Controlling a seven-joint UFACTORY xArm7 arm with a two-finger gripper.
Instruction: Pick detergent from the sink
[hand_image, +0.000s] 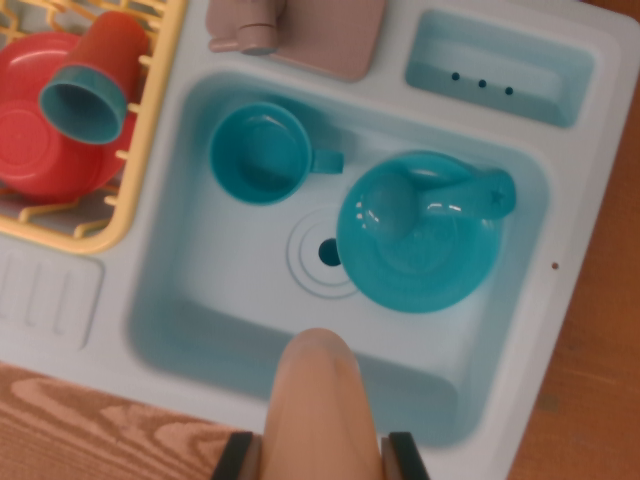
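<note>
Okay, wrist view only. The detergent (315, 390) is a peach, rounded bottle at the bottom centre of the frame, and only its top end shows. It sits between the two dark fingers (236, 456) of the claw (320, 456). One finger is against each flank with no gap visible, so the claw reads as clamped on the detergent. The bottle overlaps the near wall of the sink (160, 300). It is lifted clear of the basin floor.

The things in the basin are apart from the bottle. A teal cup (265, 152) is upper left, with its handle pointing to frame right. A teal plate (420, 260) at centre right has a small scoop (430, 195) lying on it. The drain (328, 252) is between them, just beside the plate's edge.

Outside the basin, the faucet (300, 30) is at top centre. A yellow rack (150, 150) at upper left holds a red plate (40, 130) and an orange cup (95, 80). Wood table (590, 350) shows at right.

Handling, as a guess, since this looks like a toy set:
- The bottle is probably hollow plastic, light and stiff, not fragile.
- Its skin is smooth and the body is curved, so it could slip or twist in a weak pinch.
- The best hold is across the straight flanks below the domed top, where the fingers sit now.
- Avoid gripping the rounded tip.
</note>
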